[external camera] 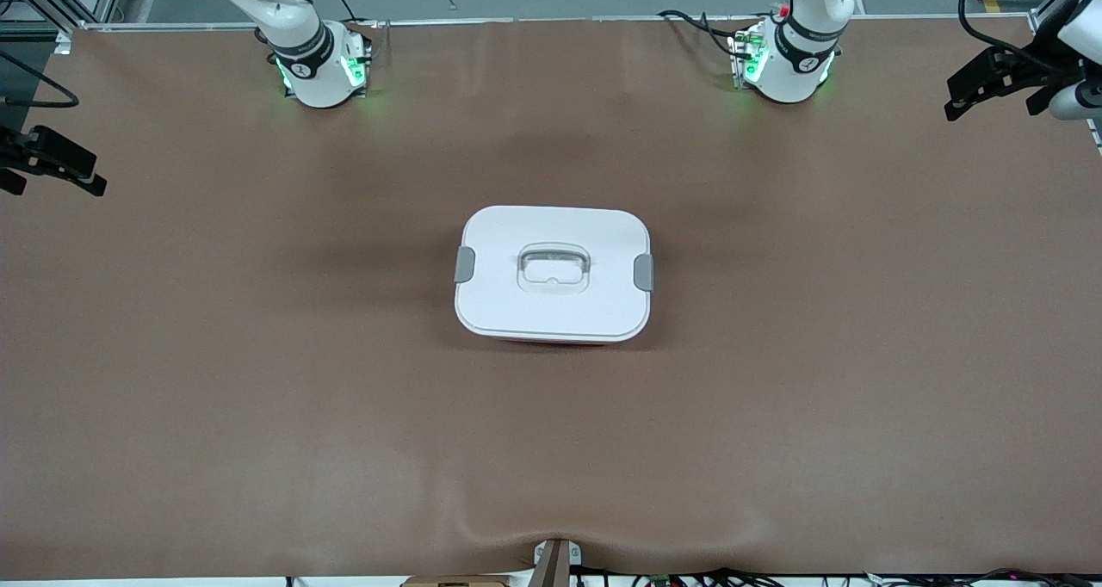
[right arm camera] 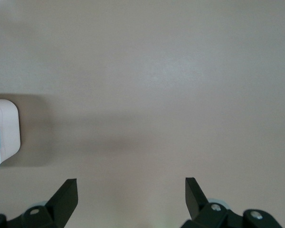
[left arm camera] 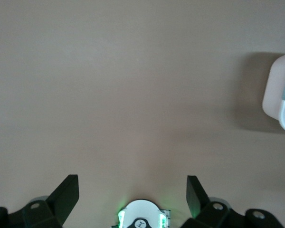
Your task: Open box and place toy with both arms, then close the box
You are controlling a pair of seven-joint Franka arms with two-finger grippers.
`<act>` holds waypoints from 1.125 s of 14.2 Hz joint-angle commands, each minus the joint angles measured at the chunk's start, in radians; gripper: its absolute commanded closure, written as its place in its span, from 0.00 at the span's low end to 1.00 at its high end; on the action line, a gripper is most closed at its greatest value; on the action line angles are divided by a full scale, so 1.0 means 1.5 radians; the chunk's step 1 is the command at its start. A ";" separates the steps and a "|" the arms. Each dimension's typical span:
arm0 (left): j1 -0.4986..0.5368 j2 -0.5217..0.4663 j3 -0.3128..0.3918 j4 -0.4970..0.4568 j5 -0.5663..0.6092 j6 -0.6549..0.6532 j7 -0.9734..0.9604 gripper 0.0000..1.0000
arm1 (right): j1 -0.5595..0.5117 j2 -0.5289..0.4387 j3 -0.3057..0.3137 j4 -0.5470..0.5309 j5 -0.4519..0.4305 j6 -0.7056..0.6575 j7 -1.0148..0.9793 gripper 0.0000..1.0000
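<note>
Brown matting covers the whole worktop (external camera: pixel 258 380), and nothing stands on it but a white lidded box (external camera: pixel 553 273) at its middle, about midway between the two arms' ends. Its lid is down and sits square on the body, with a grey clip (external camera: pixel 464 264) at the end toward the right arm and another grey clip (external camera: pixel 643 272) at the end toward the left arm; a recessed handle (external camera: pixel 553 265) lies flat in the lid's centre. One clip at each end suits a two-arm job, since each arm could reach the latch on its own side.

Both arms wait, drawn back to the edges. The left hand (left arm camera: pixel 133 192) hangs over bare matting at the left arm's end of the worktop, its fingers spread wide with nothing between them. The right hand (right arm camera: pixel 131 194) hangs over bare matting at the right arm's end, likewise spread and holding nothing. Each wrist view catches only a corner of the box.

No toy shows anywhere. With the lid shut, the inside is hidden, so the toy may lie within or out of view altogether; the scene fits a box waiting to be opened as well as one filled and closed again. Whether the clips are latched cannot be made out, and in the front view only a thin reddish sliver of the body shows under the lid's near edge
</note>
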 commanded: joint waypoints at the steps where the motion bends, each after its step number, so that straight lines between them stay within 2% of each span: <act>1: -0.005 0.016 -0.018 0.031 0.029 -0.003 -0.001 0.00 | -0.004 -0.007 0.005 -0.002 0.003 0.001 0.006 0.00; 7: -0.005 0.029 -0.019 0.045 0.020 -0.003 -0.063 0.00 | -0.006 -0.007 0.005 -0.002 0.003 0.001 0.006 0.00; 14: -0.006 0.030 -0.019 0.044 0.016 -0.003 -0.021 0.00 | -0.005 -0.005 0.005 -0.002 0.003 0.002 0.006 0.00; 16: -0.005 0.030 -0.016 0.044 -0.012 -0.003 -0.003 0.00 | -0.005 -0.005 0.005 -0.002 0.003 0.002 0.006 0.00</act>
